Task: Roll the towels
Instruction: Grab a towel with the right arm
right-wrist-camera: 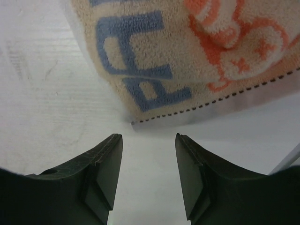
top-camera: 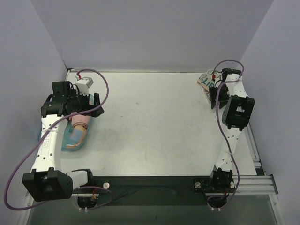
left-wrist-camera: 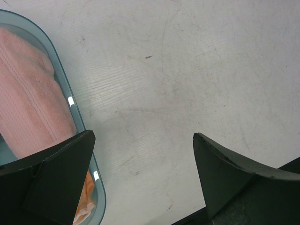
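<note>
Fingers (right-wrist-camera: 104, 174) of right gripper (right-wrist-camera: 149, 137) part-open, empty, just short of lettered towel (right-wrist-camera: 187, 61) — looks soft, limp, light; best pinched at stitched hem. Left gripper (left-wrist-camera: 143, 135) wide open, empty.

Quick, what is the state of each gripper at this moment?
Left gripper: open wide, holding nothing.
Right gripper: open, holding nothing; the lettered towel lies just ahead of it.

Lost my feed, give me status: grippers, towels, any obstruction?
Left gripper open, empty, over table beside tray. Right gripper open, empty, lettered towel just ahead on table. Pink towel in tray. Nothing between right gripper and towel.
</note>
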You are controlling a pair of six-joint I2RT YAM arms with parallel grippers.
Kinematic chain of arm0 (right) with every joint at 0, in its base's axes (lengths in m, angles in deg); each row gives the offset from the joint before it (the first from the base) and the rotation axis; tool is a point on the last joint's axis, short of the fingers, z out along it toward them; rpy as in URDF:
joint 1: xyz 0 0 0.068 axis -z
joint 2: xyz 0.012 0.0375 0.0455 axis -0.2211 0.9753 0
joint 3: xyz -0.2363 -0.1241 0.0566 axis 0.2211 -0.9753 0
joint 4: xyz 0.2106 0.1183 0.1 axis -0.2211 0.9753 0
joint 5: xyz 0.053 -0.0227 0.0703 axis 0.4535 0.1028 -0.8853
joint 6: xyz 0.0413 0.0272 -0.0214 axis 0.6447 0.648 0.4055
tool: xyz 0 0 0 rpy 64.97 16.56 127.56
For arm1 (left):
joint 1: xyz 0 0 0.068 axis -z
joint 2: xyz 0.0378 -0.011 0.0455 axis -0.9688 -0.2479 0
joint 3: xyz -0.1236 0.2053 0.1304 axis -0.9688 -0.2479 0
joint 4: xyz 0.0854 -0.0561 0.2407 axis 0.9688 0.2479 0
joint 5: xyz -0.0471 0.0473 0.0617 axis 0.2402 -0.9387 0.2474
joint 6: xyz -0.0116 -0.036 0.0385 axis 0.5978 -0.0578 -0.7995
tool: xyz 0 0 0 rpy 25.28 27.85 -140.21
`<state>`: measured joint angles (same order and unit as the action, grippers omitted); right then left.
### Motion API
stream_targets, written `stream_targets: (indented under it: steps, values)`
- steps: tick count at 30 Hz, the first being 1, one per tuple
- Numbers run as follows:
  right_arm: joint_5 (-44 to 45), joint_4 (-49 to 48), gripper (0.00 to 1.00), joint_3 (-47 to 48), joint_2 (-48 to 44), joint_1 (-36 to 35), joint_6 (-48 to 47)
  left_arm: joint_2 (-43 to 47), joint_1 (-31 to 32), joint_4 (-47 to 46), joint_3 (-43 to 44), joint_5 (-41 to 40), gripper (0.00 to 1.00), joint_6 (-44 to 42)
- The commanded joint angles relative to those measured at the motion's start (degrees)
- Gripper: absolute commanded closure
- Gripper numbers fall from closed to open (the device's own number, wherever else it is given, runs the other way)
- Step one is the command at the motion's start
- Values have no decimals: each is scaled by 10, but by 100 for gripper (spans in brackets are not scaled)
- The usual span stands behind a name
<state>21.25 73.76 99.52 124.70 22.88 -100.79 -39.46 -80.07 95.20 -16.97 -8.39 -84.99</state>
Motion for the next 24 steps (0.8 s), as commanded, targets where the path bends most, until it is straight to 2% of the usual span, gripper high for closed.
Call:
stream_targets:
  steps: [1,8,11,12,13,18,21,24]
  values:
    - [10,23,51,40,28,-6,24,16,3,-23,1,10,3,4]
    - [-9,23,54,80,62,-6,30,21,2,-23,-10,1,3,1]
    - [-26,25,77,67,65,-8,27,22,3,-23,-15,0,3,-1]
    - [-38,26,93,56,65,-10,24,21,3,-24,-15,1,3,-1]
    - [-47,32,100,53,62,-10,19,20,2,-24,-14,2,3,0]
    - [-130,51,100,13,1,-23,-4,29,2,-27,-24,9,3,3]
    - [-189,61,100,-38,-77,-44,-13,32,3,-38,-36,32,3,6]
    - [-240,81,100,-64,-163,-94,-18,29,3,-50,-41,43,3,14]
